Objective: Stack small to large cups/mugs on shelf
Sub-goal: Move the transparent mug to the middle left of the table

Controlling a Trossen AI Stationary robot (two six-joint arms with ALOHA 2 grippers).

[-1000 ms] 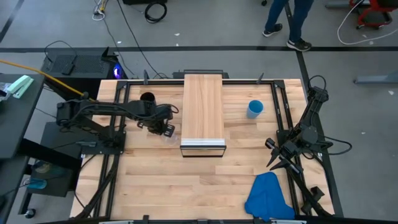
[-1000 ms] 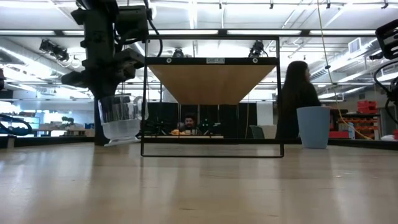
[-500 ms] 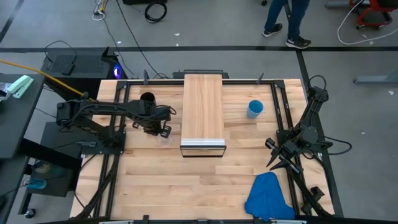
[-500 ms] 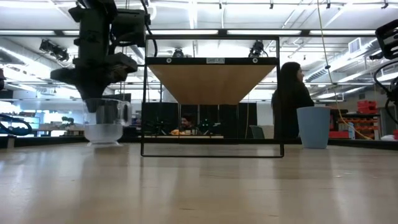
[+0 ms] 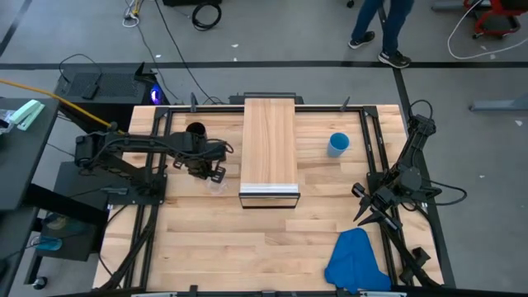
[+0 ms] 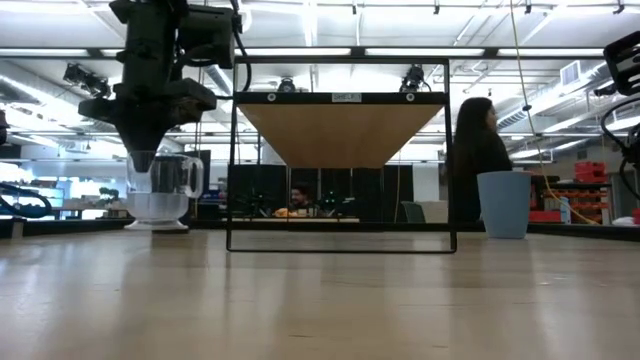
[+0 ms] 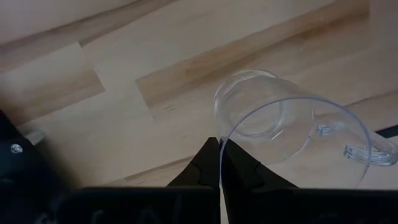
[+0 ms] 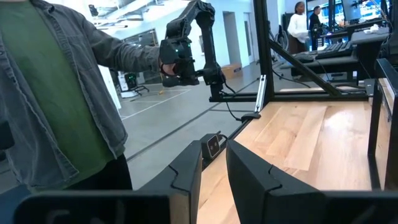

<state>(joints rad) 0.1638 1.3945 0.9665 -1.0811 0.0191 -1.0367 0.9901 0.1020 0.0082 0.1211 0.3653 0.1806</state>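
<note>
Ceiling strip lights (image 6: 330,52) are glowing over the grey floor (image 5: 272,33), where cables (image 5: 177,37) are trailing and a person (image 5: 381,29) is standing.

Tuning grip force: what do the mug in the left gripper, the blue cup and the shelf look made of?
Mug: clear and glossy, tabletop visible through it; glass or clear plastic, can't tell. The left gripper pinches its rim.
Blue cup: opaque, matte, uniformly coloured; probably plastic.
Shelf: light wood board with visible grain, silvery front edge, likely metal.

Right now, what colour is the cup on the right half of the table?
Bright blue: the plastic cup stands right of the shelf. Shows best in the high view.
</note>
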